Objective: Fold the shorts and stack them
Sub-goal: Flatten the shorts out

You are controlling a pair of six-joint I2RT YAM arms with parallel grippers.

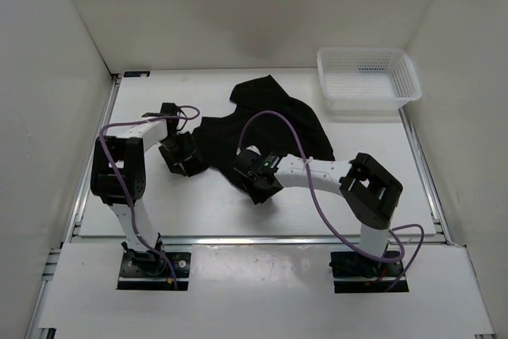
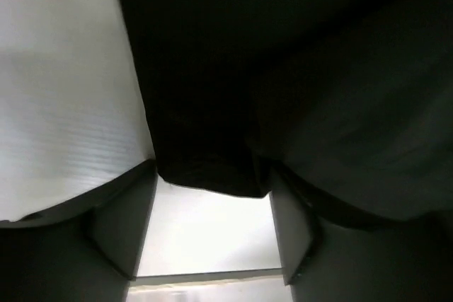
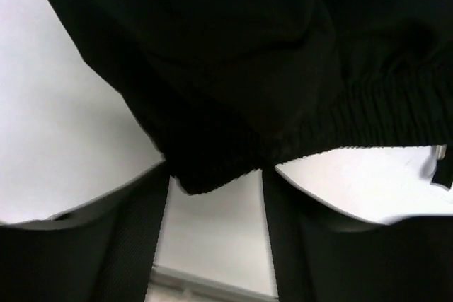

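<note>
The black shorts lie crumpled and spread in the middle of the white table. My left gripper is at their left edge. In the left wrist view, a corner of the shorts reaches in between the tips of my left gripper, whose fingers stand apart. My right gripper is at the near edge of the shorts. In the right wrist view, the gathered waistband of the shorts dips between the tips of my right gripper, whose jaws are also apart, with white table showing between them.
A white mesh basket stands at the back right corner, apart from the shorts. White walls close in the table on the left, back and right. Purple cables loop over both arms.
</note>
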